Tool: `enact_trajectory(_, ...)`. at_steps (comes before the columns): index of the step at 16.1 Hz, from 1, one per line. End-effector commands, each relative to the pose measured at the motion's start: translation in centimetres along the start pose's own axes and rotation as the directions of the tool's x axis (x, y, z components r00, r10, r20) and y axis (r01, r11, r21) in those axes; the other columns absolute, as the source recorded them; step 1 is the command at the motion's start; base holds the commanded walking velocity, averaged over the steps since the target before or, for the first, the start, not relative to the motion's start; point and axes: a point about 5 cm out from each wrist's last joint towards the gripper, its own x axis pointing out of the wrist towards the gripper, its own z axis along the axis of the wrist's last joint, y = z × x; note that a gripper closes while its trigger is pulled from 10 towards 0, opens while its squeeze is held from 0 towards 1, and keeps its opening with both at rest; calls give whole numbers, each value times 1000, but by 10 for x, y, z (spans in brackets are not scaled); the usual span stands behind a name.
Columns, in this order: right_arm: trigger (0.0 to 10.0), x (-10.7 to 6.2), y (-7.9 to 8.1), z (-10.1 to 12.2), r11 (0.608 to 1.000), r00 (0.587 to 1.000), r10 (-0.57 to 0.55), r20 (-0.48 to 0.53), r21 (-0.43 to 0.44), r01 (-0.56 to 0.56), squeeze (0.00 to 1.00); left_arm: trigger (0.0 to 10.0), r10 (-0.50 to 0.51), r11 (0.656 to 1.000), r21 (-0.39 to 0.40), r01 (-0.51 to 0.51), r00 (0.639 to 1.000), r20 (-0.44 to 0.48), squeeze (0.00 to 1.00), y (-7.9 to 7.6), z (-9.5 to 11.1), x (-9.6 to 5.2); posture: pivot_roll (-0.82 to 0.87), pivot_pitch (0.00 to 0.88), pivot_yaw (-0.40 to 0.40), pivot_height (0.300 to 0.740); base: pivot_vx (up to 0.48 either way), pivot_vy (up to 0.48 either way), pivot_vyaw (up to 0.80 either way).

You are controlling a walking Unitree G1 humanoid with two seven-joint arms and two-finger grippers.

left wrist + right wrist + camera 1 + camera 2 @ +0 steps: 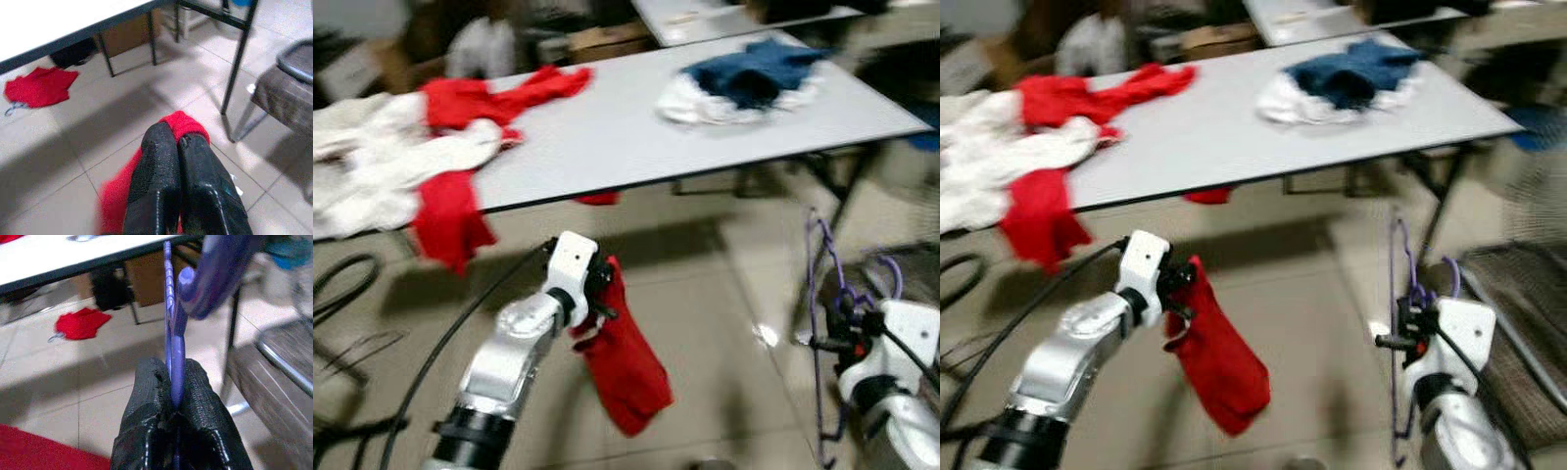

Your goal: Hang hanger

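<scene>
A purple plastic hanger (pixel 824 294) hangs upright at the lower right, pinched by my right gripper (pixel 824 343), which is shut on it. Its fingers (pixel 195 396) clamp the purple bar (pixel 175 347) in the right wrist view. My left gripper (pixel 599 284) is shut on a red garment (pixel 625 367) that dangles below it over the tiled floor. In the left wrist view, red cloth (pixel 185 123) bulges past the closed fingers (pixel 161 166).
A long white table (pixel 626 127) stands ahead, carrying red and white clothes (pixel 421 147) at its left and a blue and white pile (pixel 754 78) at its right. A red garment (pixel 41 85) lies on the floor under it. A dark chair (pixel 288 93) stands at the right.
</scene>
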Motion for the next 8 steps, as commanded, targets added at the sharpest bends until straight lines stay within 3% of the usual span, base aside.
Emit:
enact_trajectory(1, 10000, 1, 11, 1, 999, 999, 50, 13, 15, -50, 0, 10000, 47, 999, 10, -47, 999, 5, 0, 13, 0, -3, -85, 0, 96, 740, 0, 0, -800)
enact_trajectory(2, 10000, 1, 15, -3, 997, 998, 68, -2, 20, -68, 0, 10000, 88, 996, 1, -88, 996, 8, 0, 18, 1, -5, -71, 0, 98, 740, 0, 0, -800)
enact_trajectory(3, 10000, 2, 18, -1, 996, 996, 88, 11, 30, -89, 0, 10000, 108, 994, -4, -108, 994, 14, 0, 16, 5, -7, -49, 0, 84, 740, 0, 0, 0)
enact_trajectory(6, 10000, 10, 27, -3, 998, 998, 63, 18, -19, -63, 0, 10000, 71, 997, -25, -71, 997, 25, 0, 9, 5, -7, -77, 0, 102, 740, 0, 0, 0)
enact_trajectory(8, 10000, 15, 29, 2, 994, 998, 51, 38, -96, -47, 0, 10000, 47, 999, -26, -45, 998, 44, 0, 2, 7, -2, -93, 0, 104, 740, 0, 0, 0)
